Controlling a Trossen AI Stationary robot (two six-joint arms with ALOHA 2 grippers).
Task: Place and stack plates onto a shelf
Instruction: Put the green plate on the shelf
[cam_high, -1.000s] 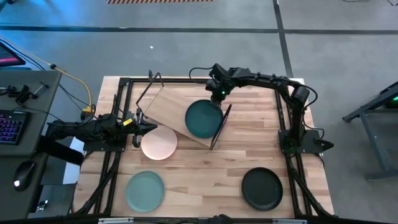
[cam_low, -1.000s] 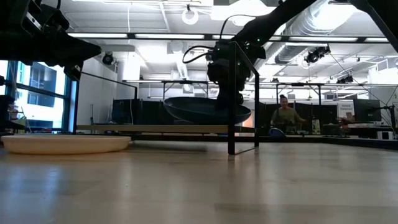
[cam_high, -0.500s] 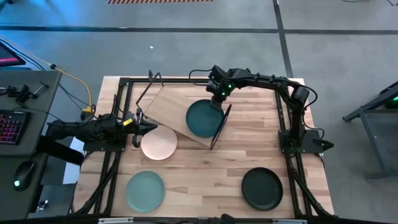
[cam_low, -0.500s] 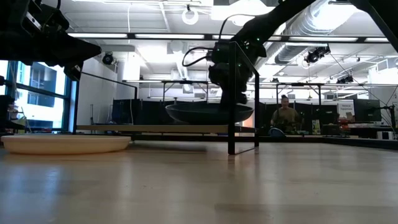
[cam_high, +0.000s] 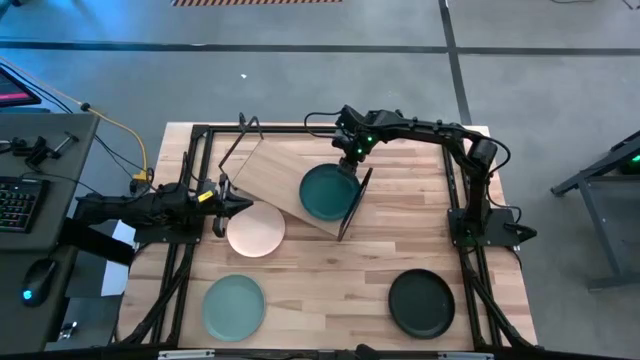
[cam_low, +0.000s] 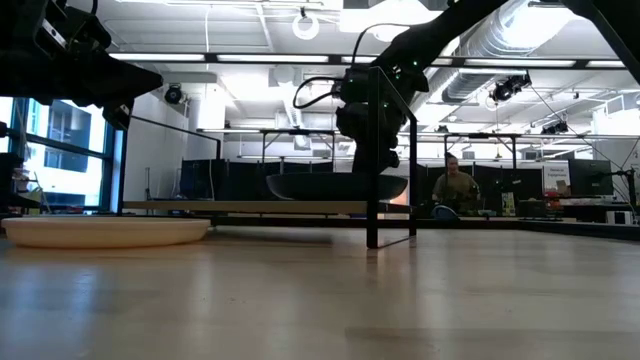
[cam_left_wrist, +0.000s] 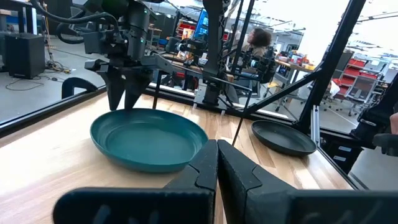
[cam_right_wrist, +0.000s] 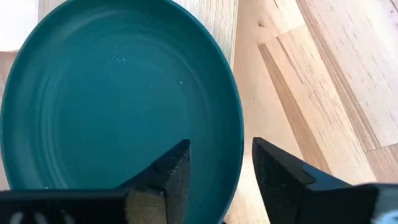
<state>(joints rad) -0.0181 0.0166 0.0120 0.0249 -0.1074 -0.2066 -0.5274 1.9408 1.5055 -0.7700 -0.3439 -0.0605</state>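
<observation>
1. The dark teal plate (cam_high: 325, 192) is seen lying on the shelf (cam_high: 275, 172), near the shelf's end with the black metal frame (cam_high: 356, 205).
2. The right gripper (cam_high: 349, 156) is placed at the far rim of the teal plate. In the right wrist view its fingers (cam_right_wrist: 168, 177) are seen on both sides of the plate's rim (cam_right_wrist: 239, 149), with a gap between them; whether the rim is pinched cannot be told.
3. In the low view the teal plate (cam_low: 335, 186) is shown level, right at the top of the shelf board (cam_low: 240, 207), with the right gripper (cam_low: 372, 160) directly above it.
4. The left gripper (cam_high: 222, 203) is held at the left side of the table (cam_high: 330, 270), just beside the pale pink-cream plate (cam_high: 256, 229). In the left wrist view its fingers (cam_left_wrist: 211, 165) are pressed together with nothing between them.
5. The pink-cream plate is found on the tabletop, next to the near edge of the shelf.
6. The light mint green plate (cam_high: 233, 305) is located at the near left part of the table, and the black plate (cam_high: 421, 303) at the near right part. Both are well apart from the shelf.
7. A person (cam_low: 458, 190) is seen in the room behind the table.
</observation>
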